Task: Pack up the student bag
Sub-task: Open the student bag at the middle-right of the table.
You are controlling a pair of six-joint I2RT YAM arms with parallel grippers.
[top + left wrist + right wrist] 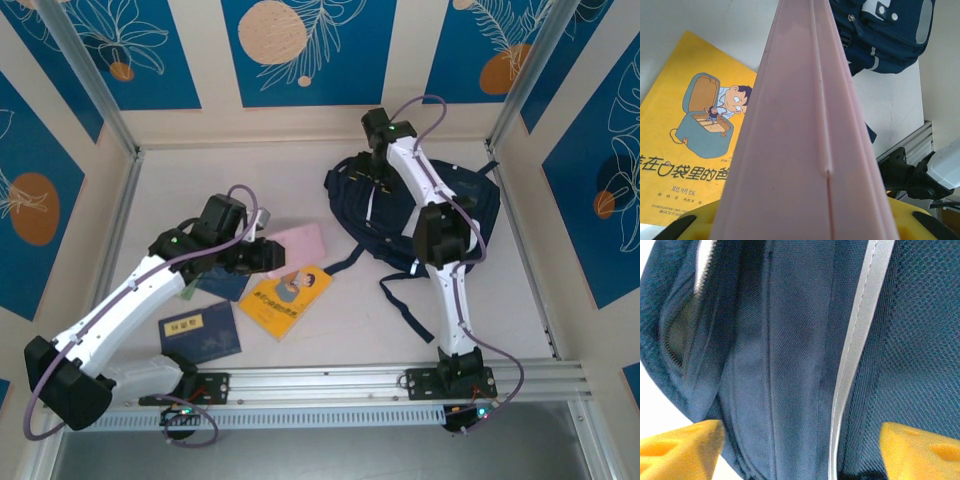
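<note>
The pink folder [805,125] sits clamped in our left gripper [800,225], its long axis running straight out from the jaws. The student bag [885,30] lies ahead-right. Our right gripper [800,447] is nearer, its parted jaws straddling a bag fold.

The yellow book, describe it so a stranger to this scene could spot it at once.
From the big navy student bag, far right on the table, look toward the near left. The yellow book lies right of a navy booklet, nearer than a pink flat item. It alone is bright yellow, with a cartoon boy on the cover.
</note>
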